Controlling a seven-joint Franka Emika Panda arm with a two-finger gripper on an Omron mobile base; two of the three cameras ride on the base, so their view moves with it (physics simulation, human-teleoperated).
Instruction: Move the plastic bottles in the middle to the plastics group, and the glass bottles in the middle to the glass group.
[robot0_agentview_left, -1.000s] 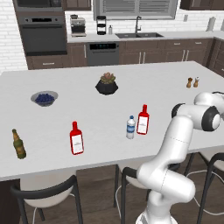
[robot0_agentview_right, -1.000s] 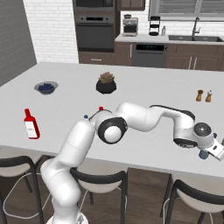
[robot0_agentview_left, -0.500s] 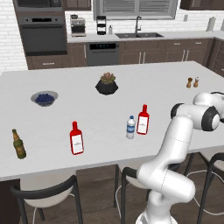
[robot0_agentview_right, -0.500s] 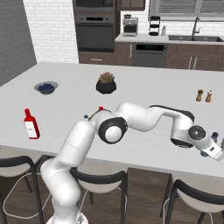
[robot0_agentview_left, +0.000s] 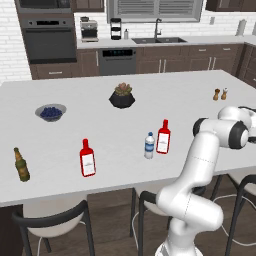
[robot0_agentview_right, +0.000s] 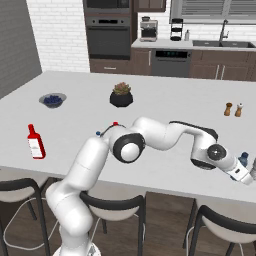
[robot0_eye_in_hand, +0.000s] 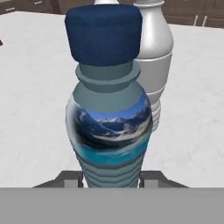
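From the left base view, the white island carries a clear bottle with a blue cap and blue label near the front edge, about midway along, and a red bottle just beside it on the right. A second red bottle stands farther left along the same front edge, and a dark olive bottle stands near the front left corner. A bowl of dark berries sits toward the left side, a black plant pot sits in the middle toward the back, and two shakers stand near the right edge. The arm bends out toward the right edge. From the right base view, the arm stretches across to the front right corner, where the gripper sits at a teal bottle with a dark blue cap; a red bottle shows at the left front edge, and the bowl, pot and shakers lie behind. In the hand view, the teal bottle fills the middle, upright, with the two fingertips close against its base on either side, pinching it, and a white bottle stands right behind it on the counter.
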